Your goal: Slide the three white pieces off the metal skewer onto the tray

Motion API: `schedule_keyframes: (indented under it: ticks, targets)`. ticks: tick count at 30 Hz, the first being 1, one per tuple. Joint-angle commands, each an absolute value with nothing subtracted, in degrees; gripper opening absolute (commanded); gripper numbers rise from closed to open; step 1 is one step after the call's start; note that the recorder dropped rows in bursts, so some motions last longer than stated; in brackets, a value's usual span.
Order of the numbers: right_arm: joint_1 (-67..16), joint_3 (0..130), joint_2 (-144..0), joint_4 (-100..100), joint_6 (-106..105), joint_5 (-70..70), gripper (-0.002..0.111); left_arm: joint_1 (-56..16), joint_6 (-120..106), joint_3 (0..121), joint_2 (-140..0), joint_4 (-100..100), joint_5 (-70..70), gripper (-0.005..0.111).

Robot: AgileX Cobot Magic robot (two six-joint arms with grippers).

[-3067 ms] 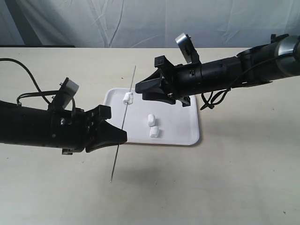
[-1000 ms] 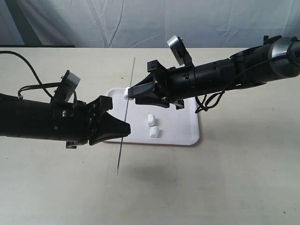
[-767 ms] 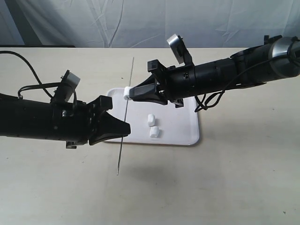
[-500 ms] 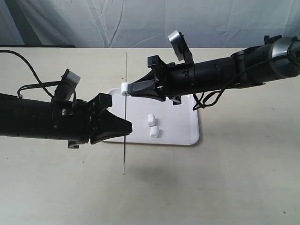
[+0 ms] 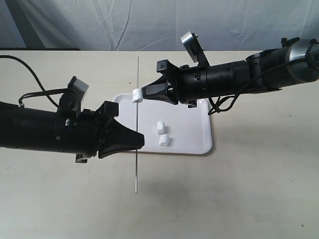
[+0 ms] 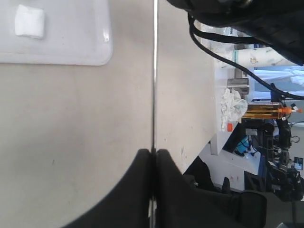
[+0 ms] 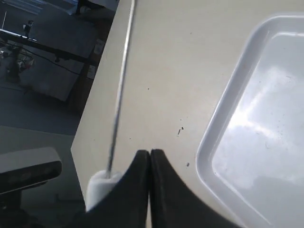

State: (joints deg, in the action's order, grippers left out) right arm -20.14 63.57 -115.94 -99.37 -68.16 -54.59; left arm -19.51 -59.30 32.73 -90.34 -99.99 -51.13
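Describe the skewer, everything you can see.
The skewer is a thin, straight grey metal rod, held in the air and running nearly vertical in the exterior view. The left hand is shut on its lower part. One white piece sits threaded higher up, against the shut right hand.

Two pieces (image 5: 160, 127) (image 5: 164, 141) lie on the tray (image 5: 192, 124); the third piece (image 5: 136, 95) sits on the skewer (image 5: 137, 74).

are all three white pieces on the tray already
No, two pieces lie on the tray, while the third sits on the metal skewer beside the right gripper.
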Motion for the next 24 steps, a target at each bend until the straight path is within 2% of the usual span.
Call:
schedule_keyframes:
  ticks: [1,4,11,24]
  targets:
    - [-20.05,63.72,-115.5,-99.95,-69.84,-59.29,0.019,-19.55,-58.82,32.14,-89.95,-99.95,-47.91,0.0]
    - [-20.05,63.72,-115.5,-99.95,-68.71,-59.83,0.032,-19.55,-58.45,32.14,-89.95,-99.95,-48.02,0.0]
    - [-20.16,63.72,-115.5,-96.85,-67.25,-60.41,0.027,-19.55,-58.45,32.14,-89.95,-99.95,-48.39,0.0]
    - [-20.16,63.72,-115.5,-96.61,-67.25,-63.95,0.027,-19.55,-58.45,32.14,-89.95,-99.95,-49.38,0.0]
